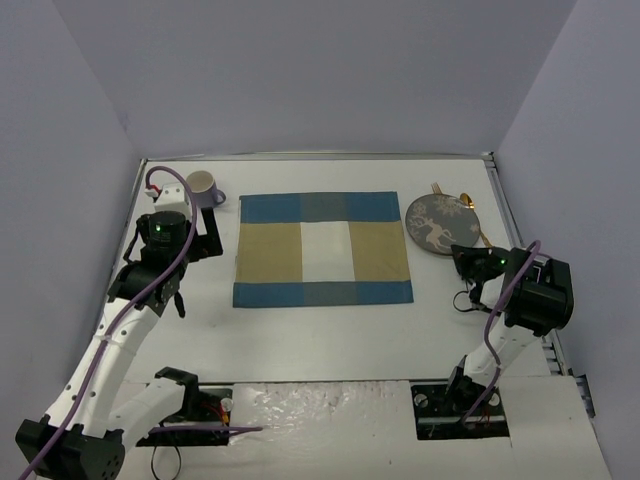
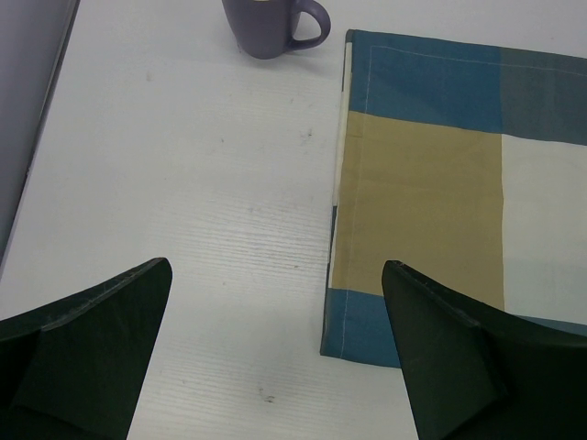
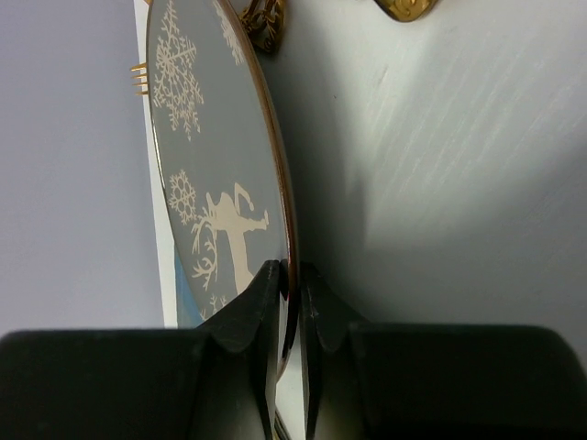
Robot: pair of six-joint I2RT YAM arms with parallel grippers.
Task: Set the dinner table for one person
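Note:
A grey plate (image 1: 441, 224) with a gold rim and a white reindeer pattern lies at the right of the white dinner table (image 1: 330, 330), just off the checked placemat (image 1: 323, 250). My right gripper (image 1: 462, 255) is shut on the plate's near rim; in the right wrist view its fingers (image 3: 292, 275) pinch the plate (image 3: 220, 156) edge from both sides. A purple mug (image 1: 203, 186) stands at the far left. My left gripper (image 1: 200, 240) hovers open and empty over the bare table just left of the placemat (image 2: 431, 183), with the mug (image 2: 271, 26) ahead of the left gripper (image 2: 277, 266).
Gold cutlery (image 1: 470, 205) lies beside and partly under the plate's far right side; a spoon bowl (image 3: 404, 7) and fork tines (image 3: 138, 78) show past it. Lilac walls close in on three sides. The table's right rim (image 1: 510, 220) runs near the plate.

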